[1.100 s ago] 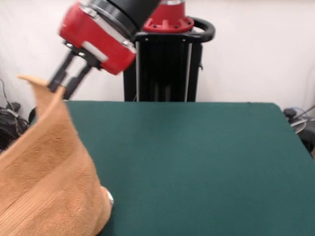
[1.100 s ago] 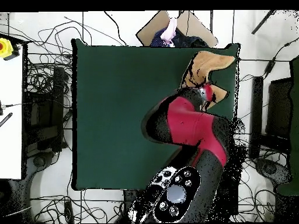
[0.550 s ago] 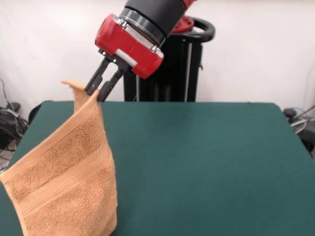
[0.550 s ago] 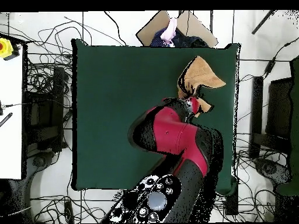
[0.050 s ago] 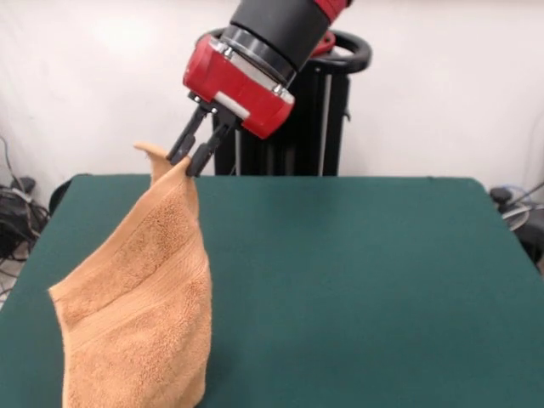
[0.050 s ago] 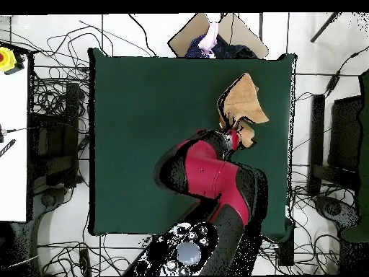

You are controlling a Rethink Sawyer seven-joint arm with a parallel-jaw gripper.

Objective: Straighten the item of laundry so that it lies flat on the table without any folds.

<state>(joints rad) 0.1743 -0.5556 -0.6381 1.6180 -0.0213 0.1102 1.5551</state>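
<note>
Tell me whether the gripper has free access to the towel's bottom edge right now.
Probably not: the gripper is shut on the towel at its top corner, so it must release first.

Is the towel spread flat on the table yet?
No. The towel hangs draped from one corner pinched by the gripper, not yet flat on the table.

The red arm (image 5: 255,59) slants down over the table's (image 5: 357,280) edge, gripper (image 5: 189,161) pinched on the towel (image 5: 140,297) corner.

Towel (image 5: 140,306) hanging from end effector (image 5: 189,161) above table (image 5: 357,280), front-view left.
</note>
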